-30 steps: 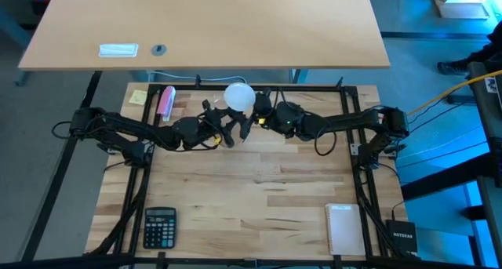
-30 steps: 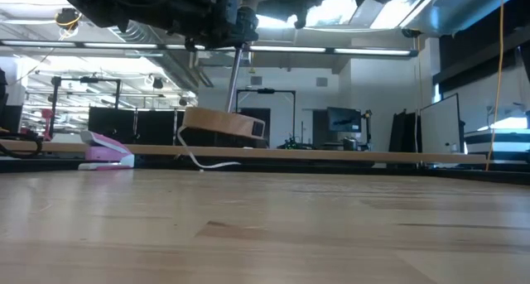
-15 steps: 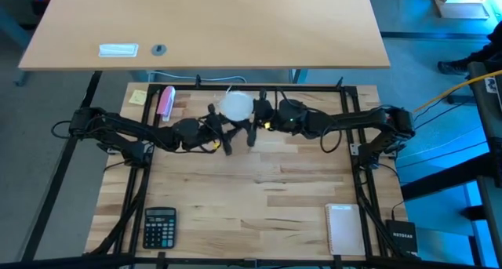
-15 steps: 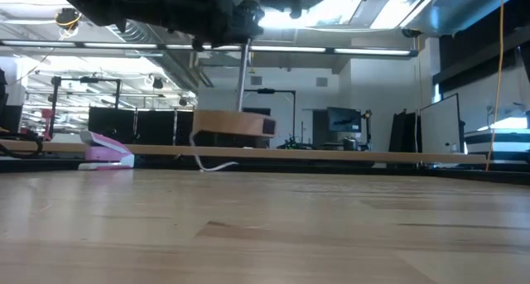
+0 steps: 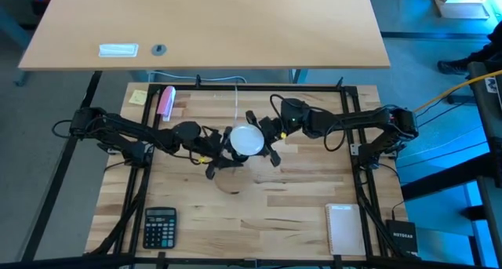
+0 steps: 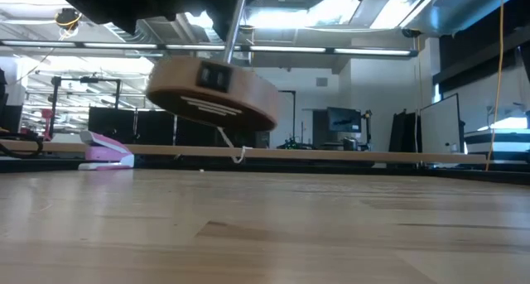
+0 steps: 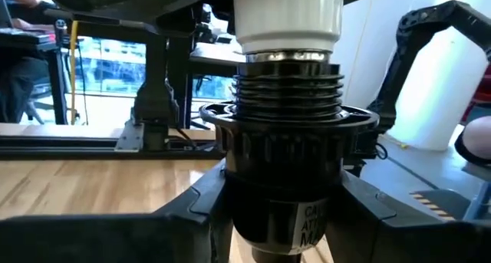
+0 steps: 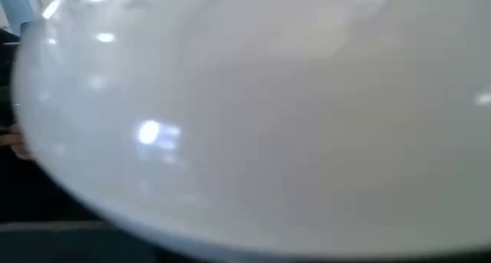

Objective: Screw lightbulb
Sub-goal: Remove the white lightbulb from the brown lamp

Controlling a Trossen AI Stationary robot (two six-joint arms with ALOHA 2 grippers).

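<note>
Jaws of left gripper (image 7: 280, 217) clamp black socket (image 7: 288, 152); right gripper (image 5: 263, 143) pinches lightbulb (image 5: 245, 140), base half-threaded, held above tabletop (image 5: 267, 198). We risk cross-threading if tilted.

High view: overhead, straight down on the whole tabletop (image 5: 259, 214), both arms meeting mid-table.

Low view: at tabletop level, facing across into the room; wooden disc (image 6: 212, 93) hangs tilted above the surface.

Left wrist view: very close, level with the socket (image 7: 288, 179) between its own fingers, bulb (image 7: 288, 18) base threaded above.

Right wrist view: pressed against the bulb's globe, filling the frame.

All four show part of the lamp.
</note>
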